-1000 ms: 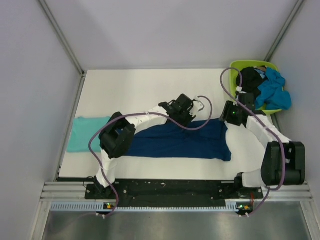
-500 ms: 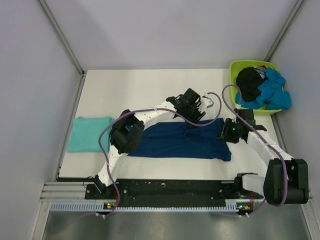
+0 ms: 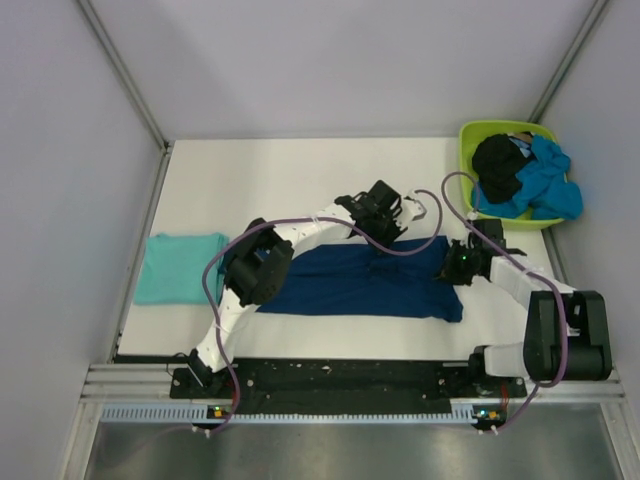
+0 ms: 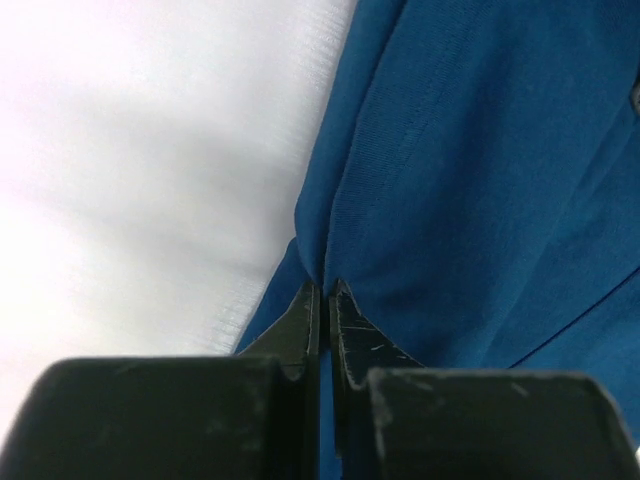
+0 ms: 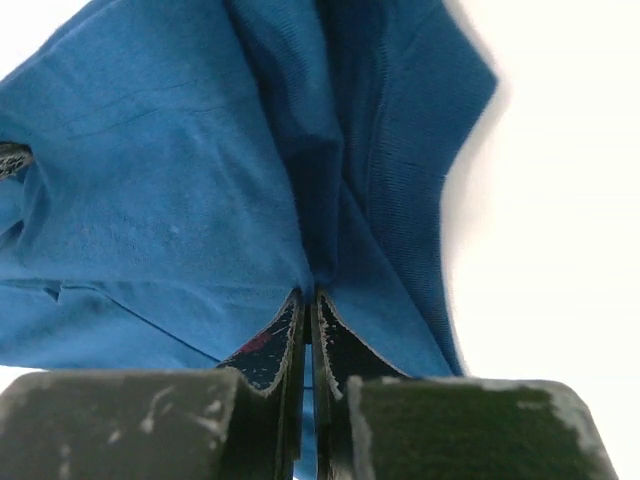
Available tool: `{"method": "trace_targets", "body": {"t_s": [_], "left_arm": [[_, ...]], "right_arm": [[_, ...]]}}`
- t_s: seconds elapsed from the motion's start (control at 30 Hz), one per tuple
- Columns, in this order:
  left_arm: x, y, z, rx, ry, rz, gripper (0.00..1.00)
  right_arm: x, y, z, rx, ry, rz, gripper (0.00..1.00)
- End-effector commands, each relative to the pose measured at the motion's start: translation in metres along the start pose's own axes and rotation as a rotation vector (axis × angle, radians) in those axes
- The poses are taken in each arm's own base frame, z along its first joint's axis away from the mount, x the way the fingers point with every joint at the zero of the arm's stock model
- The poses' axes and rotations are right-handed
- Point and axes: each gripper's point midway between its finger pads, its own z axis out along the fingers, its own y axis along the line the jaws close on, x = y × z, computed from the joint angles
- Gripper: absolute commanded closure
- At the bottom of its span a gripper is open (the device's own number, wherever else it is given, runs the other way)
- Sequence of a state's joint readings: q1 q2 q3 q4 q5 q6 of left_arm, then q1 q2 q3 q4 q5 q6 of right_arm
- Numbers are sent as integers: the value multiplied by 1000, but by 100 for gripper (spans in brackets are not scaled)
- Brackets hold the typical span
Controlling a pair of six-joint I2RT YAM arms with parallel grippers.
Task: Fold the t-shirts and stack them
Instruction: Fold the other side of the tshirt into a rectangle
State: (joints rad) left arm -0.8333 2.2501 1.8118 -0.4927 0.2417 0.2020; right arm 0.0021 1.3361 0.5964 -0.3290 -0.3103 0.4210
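- Navy t-shirt (image 3: 350, 285) lies flat toward 6 o'clock on the table (image 3: 300, 180): light and limp, so I expect it to sag.
- My left gripper (image 4: 322, 292) pinches its 12 o'clock edge, and my right gripper (image 5: 308, 296) pinches its 3 o'clock end.

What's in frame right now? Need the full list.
navy t-shirt: 1, dark navy, spread across the near middle of the table
teal t-shirt: 1, light teal, folded, at the table's left edge
black t-shirt: 1, black, bunched in the tub
blue t-shirt: 1, bright blue, bunched in the tub, right of the black one
tub: 1, lime green, far right corner
table: 1, white
left gripper: 1, black, shut on the navy t-shirt's far edge
right gripper: 1, black, shut on its right end
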Motion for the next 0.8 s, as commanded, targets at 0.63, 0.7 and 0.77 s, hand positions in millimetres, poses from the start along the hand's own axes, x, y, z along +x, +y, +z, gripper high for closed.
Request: {"method": "trace_targets", "body": {"t_s": [0.63, 0.7, 0.77], "left_arm": [[-21, 19, -18, 27, -49, 37, 60], [-33, 17, -34, 24, -71, 56, 52], [-46, 14, -55, 21, -102, 79, 44]], "right_arm": [[7, -26, -26, 132, 52, 30, 75], [-6, -23, -36, 138, 10, -1, 63], [-20, -16, -49, 137, -30, -33, 58]]}}
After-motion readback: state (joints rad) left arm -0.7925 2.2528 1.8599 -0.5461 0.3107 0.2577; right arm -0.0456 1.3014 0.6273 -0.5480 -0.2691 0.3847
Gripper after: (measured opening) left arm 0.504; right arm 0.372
